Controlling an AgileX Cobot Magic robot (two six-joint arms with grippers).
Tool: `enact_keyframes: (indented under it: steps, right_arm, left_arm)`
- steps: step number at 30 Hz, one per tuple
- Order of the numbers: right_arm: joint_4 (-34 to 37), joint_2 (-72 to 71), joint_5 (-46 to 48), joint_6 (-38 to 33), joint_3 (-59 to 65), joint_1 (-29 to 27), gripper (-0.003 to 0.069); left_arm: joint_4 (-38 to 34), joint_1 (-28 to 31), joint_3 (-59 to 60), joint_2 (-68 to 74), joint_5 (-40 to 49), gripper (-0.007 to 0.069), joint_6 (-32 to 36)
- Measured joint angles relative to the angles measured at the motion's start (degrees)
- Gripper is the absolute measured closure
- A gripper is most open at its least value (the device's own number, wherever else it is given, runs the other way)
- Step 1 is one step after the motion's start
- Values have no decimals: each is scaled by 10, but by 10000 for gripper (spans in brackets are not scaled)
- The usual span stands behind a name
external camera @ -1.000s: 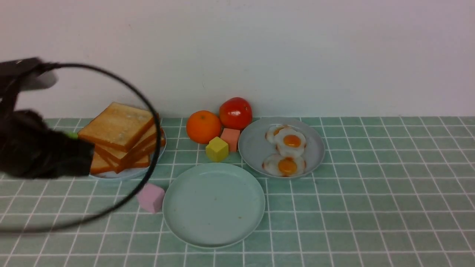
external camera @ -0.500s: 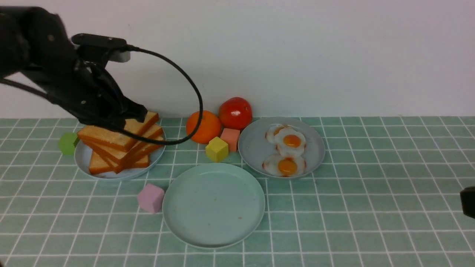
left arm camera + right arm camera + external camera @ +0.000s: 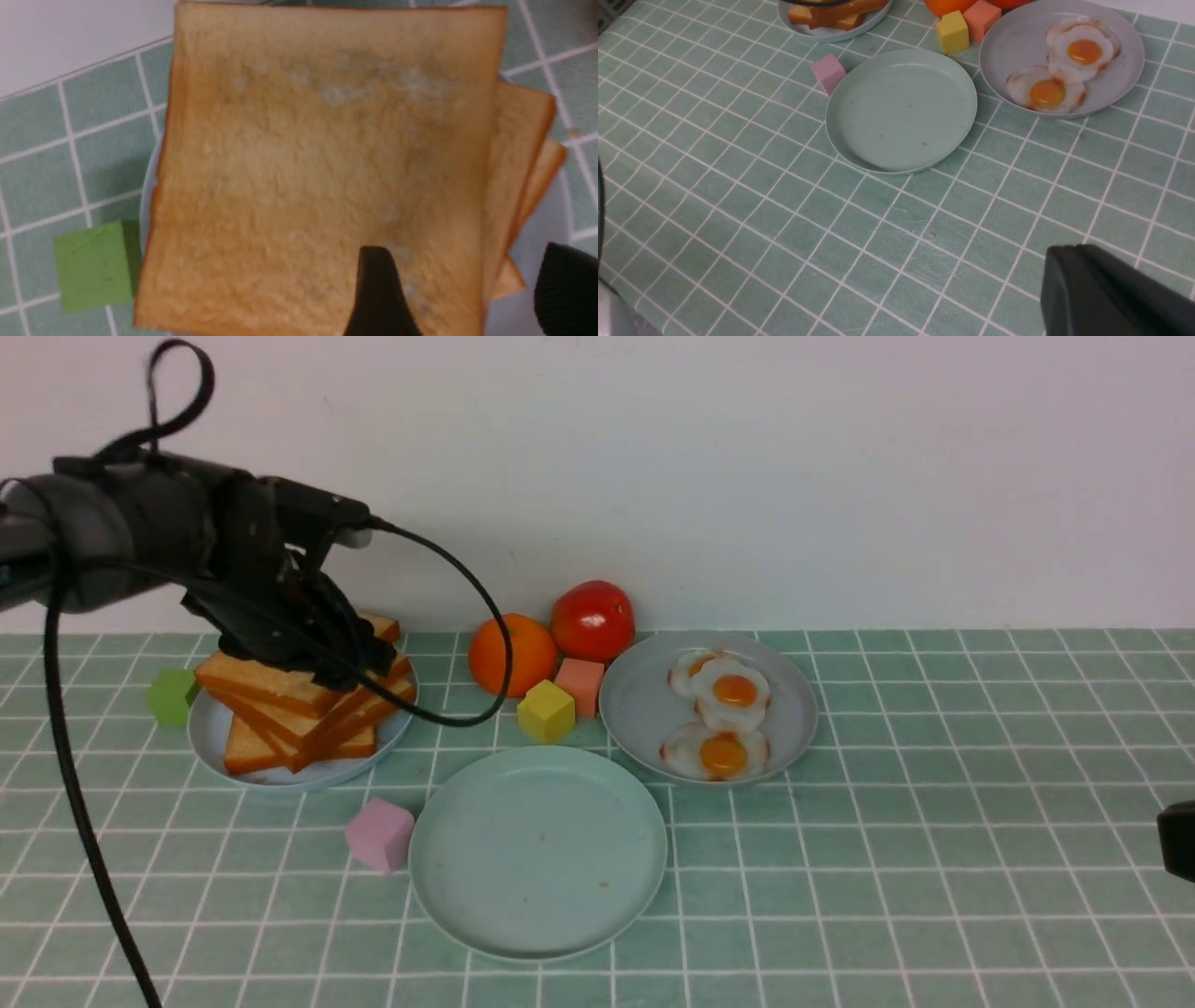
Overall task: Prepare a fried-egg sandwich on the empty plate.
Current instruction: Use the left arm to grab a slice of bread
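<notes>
A stack of several toast slices lies on a grey-blue plate at the left. My left gripper is open just over the stack. In the left wrist view one finger is above the top slice and the other is past its edge, over the plate. The empty mint plate sits front centre, also in the right wrist view. Three fried eggs lie on a second grey-blue plate. My right gripper is shut and empty at the right edge, well above the table.
An orange, a tomato, a yellow cube and a salmon cube stand behind the mint plate. A pink cube is beside its left rim. A green cube touches the toast plate. A wall runs close behind.
My left arm has swung from the left down over the toast stack and settled with its open jaws at the top slice. The right gripper has come into view at the right edge.
</notes>
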Motion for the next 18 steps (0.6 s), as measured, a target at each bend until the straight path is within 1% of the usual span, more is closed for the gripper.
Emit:
enact_keyframes:
  steps: [2, 4, 6, 7, 8, 9, 11, 13, 16, 18]
  right_arm:
    - [3, 0, 0, 0, 0, 0, 650]
    - [4, 0, 0, 0, 0, 0, 650]
    - [4, 0, 0, 0, 0, 0, 648]
    - [5, 0, 0, 0, 0, 0, 648]
    - [6, 0, 0, 0, 0, 0, 648]
    - [6, 0, 0, 0, 0, 0, 648]
    - [7, 0, 1, 0, 0, 0, 645]
    - [7, 0, 1, 0, 0, 0, 645]
    - [8, 0, 1, 0, 0, 0, 642]
    - [8, 0, 1, 0, 0, 0, 639]
  left_arm:
    - [5, 0, 0, 13, 2, 208, -5]
    - [10, 0, -3, 18, 5, 253, -6]
    - [15, 0, -5, 19, 9, 322, -6]
    - [15, 0, -5, 19, 9, 340, -6]
    - [15, 0, -6, 19, 11, 427, -6]
    - [15, 0, -6, 19, 11, 427, -6]
    - [15, -2, -7, 19, 16, 571, -6]
    - [15, -2, -7, 16, 19, 604, -6]
    - [15, -2, -6, 2, 28, 603, -6]
    - [15, -4, -4, -28, 49, 603, -6]
